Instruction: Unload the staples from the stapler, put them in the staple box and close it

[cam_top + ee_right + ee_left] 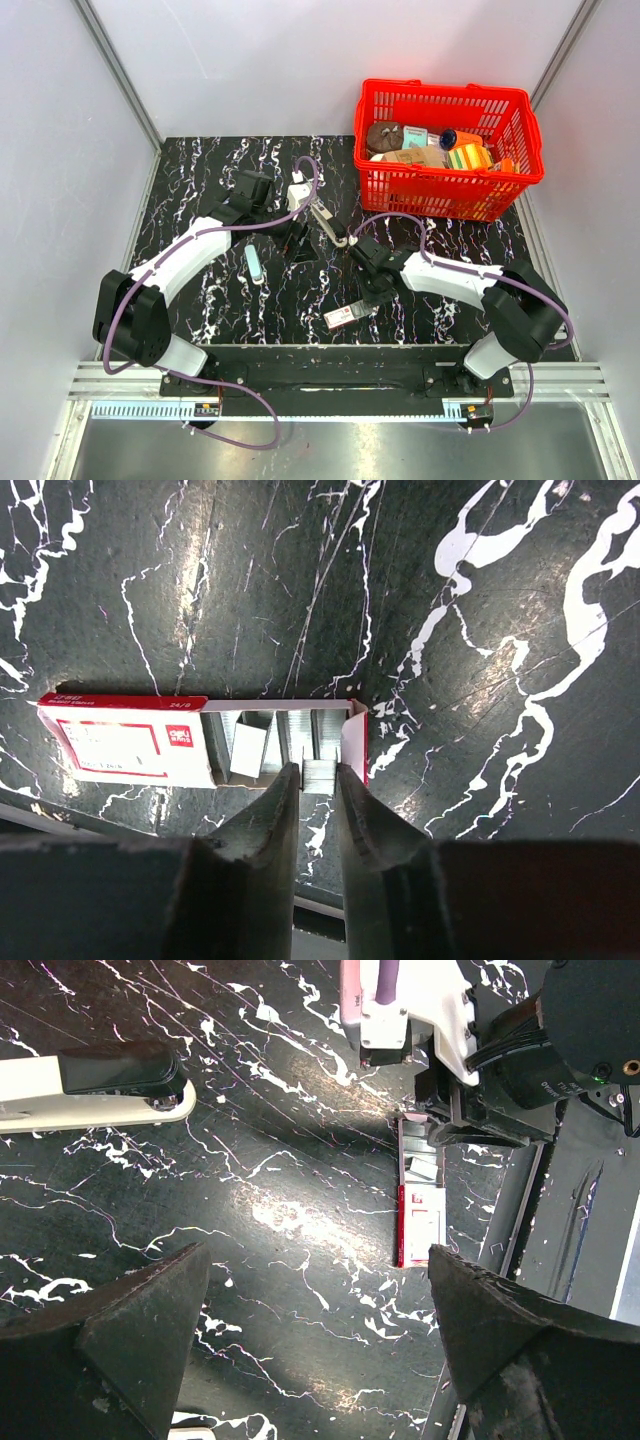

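The small cream-white and black stapler [331, 224] with its silvery track lies hinged open on the black marble table, between the two arms; it shows in the left wrist view. My left gripper [293, 242] hangs just left of it, open and empty, fingers [130, 1320] wide apart over bare table. My right gripper [373, 294] is shut on a short silvery strip of staples [320, 776] at the open end of the small red-white staple box [130, 742]. The box also shows in the top view [343, 316] and in the left wrist view [421, 1215].
A pale blue-white stick [253, 263] lies left of my left gripper; in the left wrist view only its pale end shows. A red basket [440, 190] of goods stands at the back right. Grey walls enclose the table.
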Tool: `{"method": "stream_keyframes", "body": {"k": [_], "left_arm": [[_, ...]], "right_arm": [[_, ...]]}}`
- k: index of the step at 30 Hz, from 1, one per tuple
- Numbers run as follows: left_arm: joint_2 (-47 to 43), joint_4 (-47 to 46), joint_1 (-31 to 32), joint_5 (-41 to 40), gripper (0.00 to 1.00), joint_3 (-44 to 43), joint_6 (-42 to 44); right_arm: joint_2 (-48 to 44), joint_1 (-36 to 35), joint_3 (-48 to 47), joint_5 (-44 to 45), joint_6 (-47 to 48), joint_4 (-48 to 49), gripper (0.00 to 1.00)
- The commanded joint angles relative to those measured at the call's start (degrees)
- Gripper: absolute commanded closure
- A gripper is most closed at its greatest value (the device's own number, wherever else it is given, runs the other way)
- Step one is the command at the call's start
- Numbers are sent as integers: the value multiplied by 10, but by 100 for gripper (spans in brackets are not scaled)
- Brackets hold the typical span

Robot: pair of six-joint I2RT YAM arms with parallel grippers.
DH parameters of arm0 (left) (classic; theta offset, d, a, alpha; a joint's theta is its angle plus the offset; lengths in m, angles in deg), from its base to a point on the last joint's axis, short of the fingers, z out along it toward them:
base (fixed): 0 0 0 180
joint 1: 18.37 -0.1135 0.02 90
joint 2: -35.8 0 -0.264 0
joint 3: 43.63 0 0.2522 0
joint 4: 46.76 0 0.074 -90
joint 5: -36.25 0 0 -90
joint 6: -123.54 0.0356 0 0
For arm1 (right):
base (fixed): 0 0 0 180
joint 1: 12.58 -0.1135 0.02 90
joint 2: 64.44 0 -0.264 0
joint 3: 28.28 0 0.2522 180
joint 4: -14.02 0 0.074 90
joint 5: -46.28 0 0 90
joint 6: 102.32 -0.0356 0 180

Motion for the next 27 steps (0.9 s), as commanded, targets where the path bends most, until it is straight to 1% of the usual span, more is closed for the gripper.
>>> {"method": "stream_keyframes", "body": {"k": [1, 4, 7, 10, 13, 16, 18, 20, 22, 24, 27], "left_arm": [[-10, -12, 3, -7, 6, -14, 0], [-11, -12, 4, -11, 5, -14, 4], [-9, -8, 5, -13, 5, -15, 7], [-8, -4, 5, -16, 5, -17, 9], [-8, 2, 6, -24, 6, -17, 22], [-9, 19, 9, -38, 8, -16, 52], [-14, 30, 11, -54, 9, -8, 84], [-21, 38, 19, -74, 11, 9, 118], [-31, 45, 35, -97, 11, 36, 154], [-37, 51, 60, -122, 11, 64, 182], [-42, 51, 105, -153, 11, 93, 212]], "right_arm": [[-2, -6, -22, 7, 9, 5, 71], [-3, -6, -26, -1, 9, 3, 66], [-9, -6, -25, -4, 9, 3, 65], [-19, -6, -28, -1, 8, -5, 65], [-49, -6, -48, 13, 8, -32, 66], [-78, 1, -70, 36, 15, -51, 67], [-90, 18, -75, 33, 16, -55, 68], [-100, 52, -61, 15, 12, -51, 72], [-112, 95, -30, -19, 5, -26, 75], [-116, 124, -3, -62, -2, -2, 75], [-108, 142, 29, -109, -19, 40, 75]]}}
